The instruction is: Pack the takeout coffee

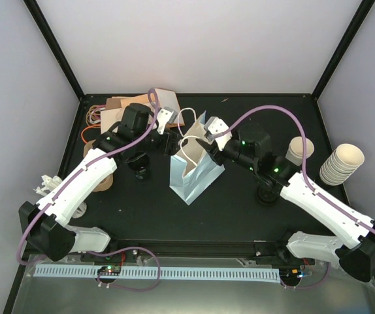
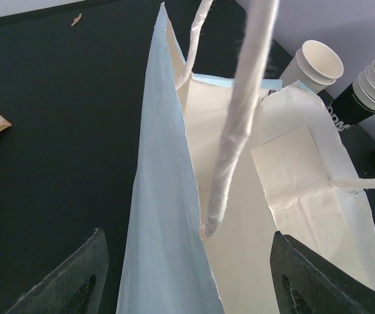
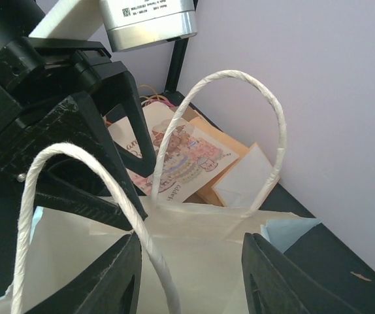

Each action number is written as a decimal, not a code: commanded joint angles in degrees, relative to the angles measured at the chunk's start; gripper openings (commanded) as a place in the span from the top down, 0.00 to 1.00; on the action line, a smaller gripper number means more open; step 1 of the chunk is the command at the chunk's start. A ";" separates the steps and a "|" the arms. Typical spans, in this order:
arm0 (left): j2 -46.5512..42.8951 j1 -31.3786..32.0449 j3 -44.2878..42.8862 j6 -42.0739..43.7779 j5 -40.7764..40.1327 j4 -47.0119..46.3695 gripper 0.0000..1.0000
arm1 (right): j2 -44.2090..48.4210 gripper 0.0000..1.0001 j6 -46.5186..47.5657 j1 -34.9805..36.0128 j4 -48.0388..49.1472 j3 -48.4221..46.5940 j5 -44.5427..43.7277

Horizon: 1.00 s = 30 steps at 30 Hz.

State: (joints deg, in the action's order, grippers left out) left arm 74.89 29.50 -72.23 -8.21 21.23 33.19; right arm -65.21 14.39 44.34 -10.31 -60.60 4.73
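The bag (image 1: 191,178) is pale blue outside and cream inside, with white twisted handles (image 2: 240,131). The table (image 1: 240,216) is black. Cream cups (image 1: 341,163) stack at the right. Brown paper (image 1: 119,108) lies far left, with one sheet (image 3: 181,163) carrying a pastel cartoon print.

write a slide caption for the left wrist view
Left gripper open astride one wall of a white paper bag, twisted handle between, cream paper cups beyond.
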 commanded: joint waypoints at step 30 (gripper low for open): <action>0.69 3.76 -7.07 6.10 -5.29 4.75 0.23 | 11.54 0.99 1.98 0.53 12.16 13.20 5.03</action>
State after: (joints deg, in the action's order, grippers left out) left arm 74.87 31.99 -75.22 -4.19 17.04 37.21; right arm -55.66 15.29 44.51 -1.89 -49.41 7.92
